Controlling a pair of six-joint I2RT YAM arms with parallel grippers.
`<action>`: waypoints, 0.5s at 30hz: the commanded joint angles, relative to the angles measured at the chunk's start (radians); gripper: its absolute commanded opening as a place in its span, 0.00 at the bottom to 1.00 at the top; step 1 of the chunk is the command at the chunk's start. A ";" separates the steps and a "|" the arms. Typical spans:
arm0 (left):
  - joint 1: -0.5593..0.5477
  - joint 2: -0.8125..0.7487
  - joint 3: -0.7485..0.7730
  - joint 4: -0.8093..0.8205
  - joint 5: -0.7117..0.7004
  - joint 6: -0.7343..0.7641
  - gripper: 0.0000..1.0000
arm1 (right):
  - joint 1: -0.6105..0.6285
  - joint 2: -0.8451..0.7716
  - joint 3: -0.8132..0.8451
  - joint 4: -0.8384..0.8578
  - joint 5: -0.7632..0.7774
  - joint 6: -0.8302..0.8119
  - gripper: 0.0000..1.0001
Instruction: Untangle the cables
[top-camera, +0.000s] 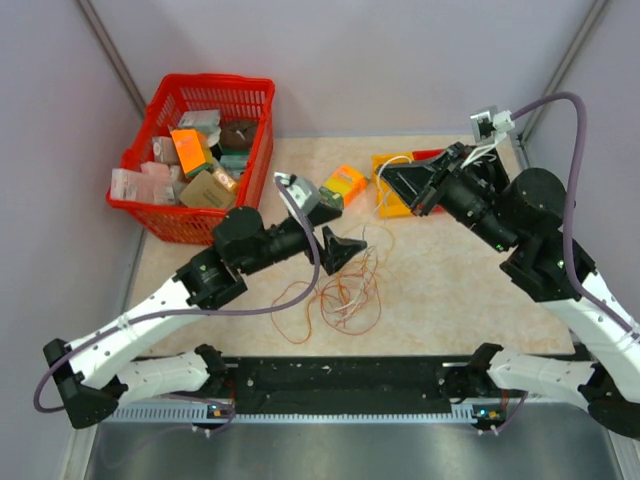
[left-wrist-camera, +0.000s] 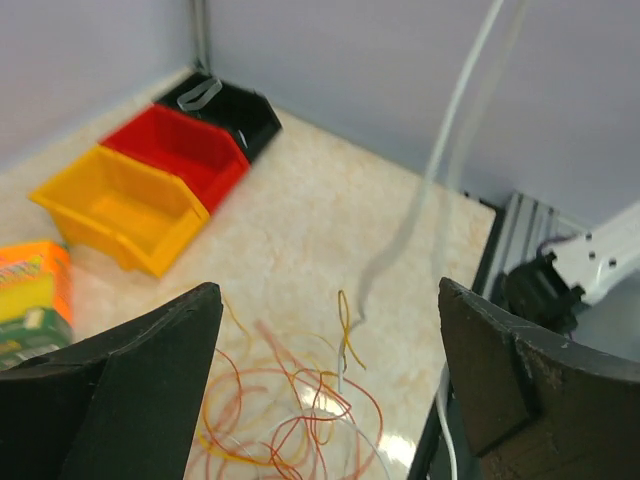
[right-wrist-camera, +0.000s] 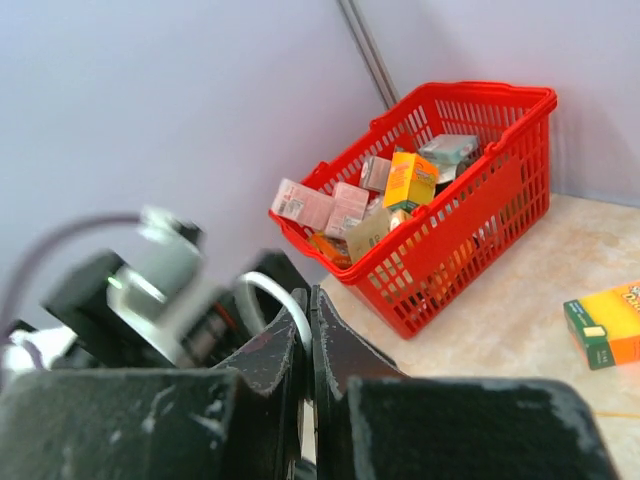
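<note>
1. Right of the red basket (top-camera: 150, 215) (right-wrist-camera: 480, 95), and closer to the arm bases than it is, the cables (top-camera: 335, 290) (left-wrist-camera: 290, 420) lie on the tabletop (top-camera: 450, 290). They are a loose heap of thin orange-red, yellow and white loops.
2. Your left pincer (top-camera: 345, 248) (left-wrist-camera: 330, 300) hangs over the far edge of that heap, just right of the basket's near corner. Its two fingers are spread wide, with nothing between them.
3. Your right pincer (top-camera: 395, 185) (right-wrist-camera: 310, 330) is well to the right of the basket. Its fingers are pressed tight together. You cannot tell if a wire is caught between them.
4. An orange box (top-camera: 345, 185) (left-wrist-camera: 30, 290) (right-wrist-camera: 605, 325) lies between the basket and your right pincer.
5. Three small bins sit in a row further right of the basket: a yellow bin (left-wrist-camera: 110, 205), a red bin (left-wrist-camera: 180, 150) and a black bin (left-wrist-camera: 225, 105).
6. The basket is full of small boxes and packs.
</note>
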 joint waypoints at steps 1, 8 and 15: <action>0.001 -0.010 -0.170 0.286 0.124 -0.081 0.93 | 0.003 0.004 0.044 -0.019 0.038 0.086 0.00; 0.001 0.163 -0.218 0.412 0.120 -0.141 0.87 | 0.003 -0.003 0.073 0.010 -0.003 0.119 0.00; 0.001 0.332 -0.304 0.603 0.185 -0.274 0.71 | 0.004 0.003 0.218 -0.027 0.055 0.037 0.00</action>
